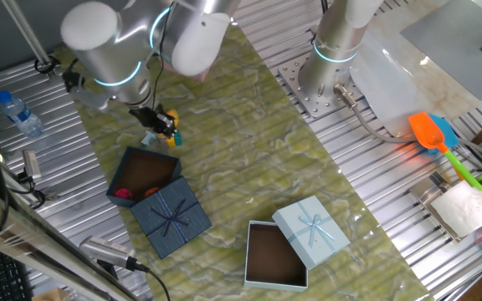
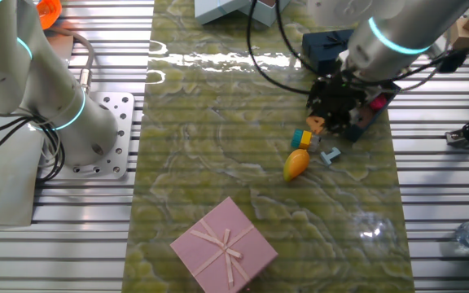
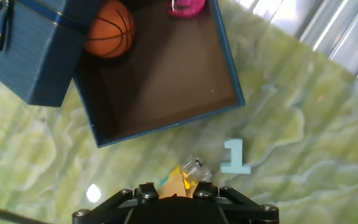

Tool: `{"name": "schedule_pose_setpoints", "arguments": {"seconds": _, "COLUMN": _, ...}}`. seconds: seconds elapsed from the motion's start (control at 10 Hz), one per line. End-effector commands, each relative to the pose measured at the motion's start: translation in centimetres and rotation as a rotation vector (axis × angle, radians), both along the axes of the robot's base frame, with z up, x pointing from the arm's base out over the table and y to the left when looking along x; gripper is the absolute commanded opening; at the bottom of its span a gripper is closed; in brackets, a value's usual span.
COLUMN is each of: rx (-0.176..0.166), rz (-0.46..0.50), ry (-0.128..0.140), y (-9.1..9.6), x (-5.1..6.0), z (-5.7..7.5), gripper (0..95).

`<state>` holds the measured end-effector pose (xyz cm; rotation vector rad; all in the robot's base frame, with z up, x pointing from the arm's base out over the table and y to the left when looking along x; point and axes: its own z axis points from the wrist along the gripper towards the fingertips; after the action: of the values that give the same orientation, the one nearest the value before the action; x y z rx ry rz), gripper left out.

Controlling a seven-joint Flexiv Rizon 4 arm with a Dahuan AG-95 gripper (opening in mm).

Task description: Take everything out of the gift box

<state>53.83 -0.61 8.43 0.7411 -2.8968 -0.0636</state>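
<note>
The navy gift box (image 1: 122, 171) lies open, its ribboned lid (image 1: 172, 217) leaning on its near corner. Inside are an orange basketball (image 3: 109, 36) and a pink toy (image 3: 187, 6). My gripper (image 3: 178, 188) hangs just outside the box over the mat, shut on a small orange-and-yellow toy (image 3: 181, 179). In the other fixed view the gripper (image 2: 329, 120) stands in front of the box (image 2: 326, 45). On the mat beside it lie a light blue "1" (image 3: 234, 157), a teal-and-yellow piece (image 2: 301, 138) and an orange-yellow mango-like toy (image 2: 296, 163).
A light blue box with a brown inside (image 1: 274, 253) and its lid (image 1: 310, 230) sit on the mat's near right. A closed pink box (image 2: 225, 246) lies on the mat. A water bottle (image 1: 19, 113) lies on the metal table. A second arm's base (image 1: 335, 58) stands behind.
</note>
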Motion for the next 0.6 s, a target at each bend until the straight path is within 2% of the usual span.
{"name": "schedule_pose_setpoints", "arguments": {"seconds": 0.1, "rx": 0.005, "rz": -0.082, "ry": -0.005, "y": 0.1, "x": -0.6, "z": -0.2, "gripper": 0.0}}
{"name": "schedule_pose_setpoints", "arguments": {"seconds": 0.3, "rx": 0.01, "rz": -0.102, "ry": -0.007, "y": 0.3, "x": -1.0, "z": -0.5, "gripper": 0.0}}
{"name": "schedule_pose_setpoints", "arguments": {"seconds": 0.6, "rx": 0.019, "rz": -0.126, "ry": -0.027, "y": 1.4, "x": -1.4, "z": -2.2, "gripper": 0.0}}
